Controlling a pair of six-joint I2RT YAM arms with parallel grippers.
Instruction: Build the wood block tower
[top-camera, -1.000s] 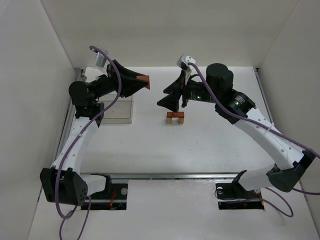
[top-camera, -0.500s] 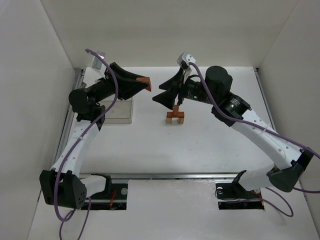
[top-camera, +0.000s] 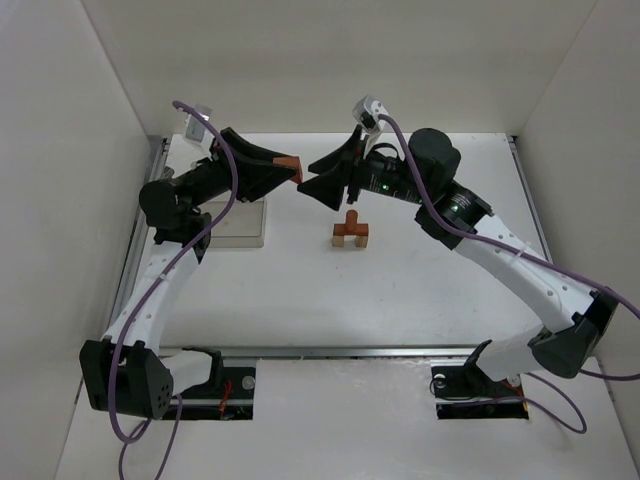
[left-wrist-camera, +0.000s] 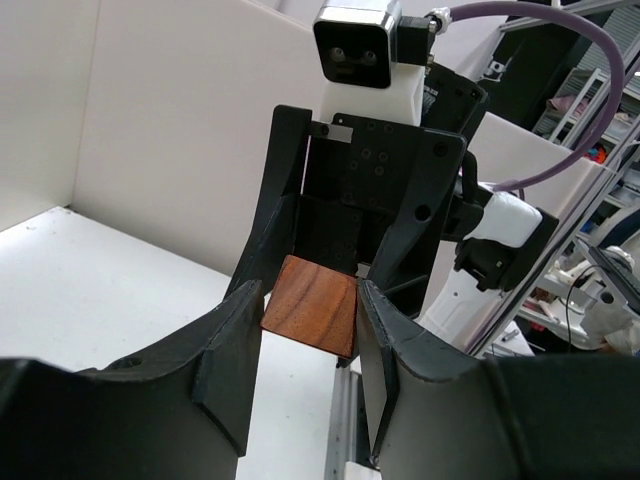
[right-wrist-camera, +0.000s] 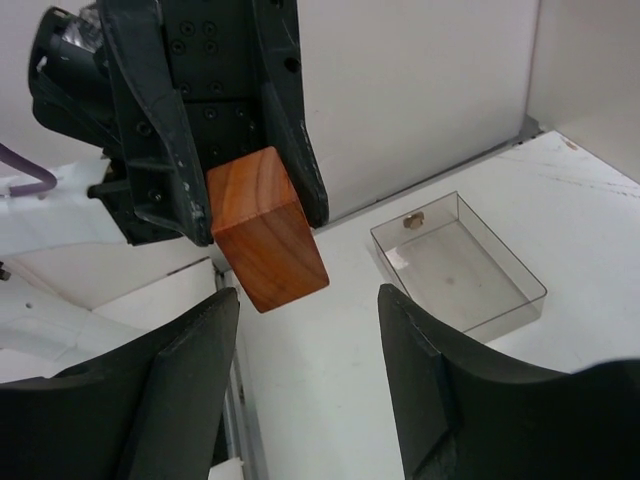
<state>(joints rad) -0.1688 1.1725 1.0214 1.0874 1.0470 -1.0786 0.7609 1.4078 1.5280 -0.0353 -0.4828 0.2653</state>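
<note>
We have open room on the desk (top-camera: 420, 290) to the near side and right of the block stack (top-camera: 350, 231). White walls (top-camera: 330, 70) close the far and side edges. The clear box (top-camera: 235, 222) sits well left of the stack. In the air above and left of the stack, our left hand (top-camera: 293, 167) pinches a reddish block (top-camera: 288, 163). Our right hand (top-camera: 308, 178) faces it, fingers apart, holding nothing. A second ago the right hand hung just over the stack. It has since lifted away and narrowed a little.

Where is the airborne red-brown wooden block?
Top view, left of centre: red-brown wooden block clamped in the left gripper, facing the open right gripper.
</note>
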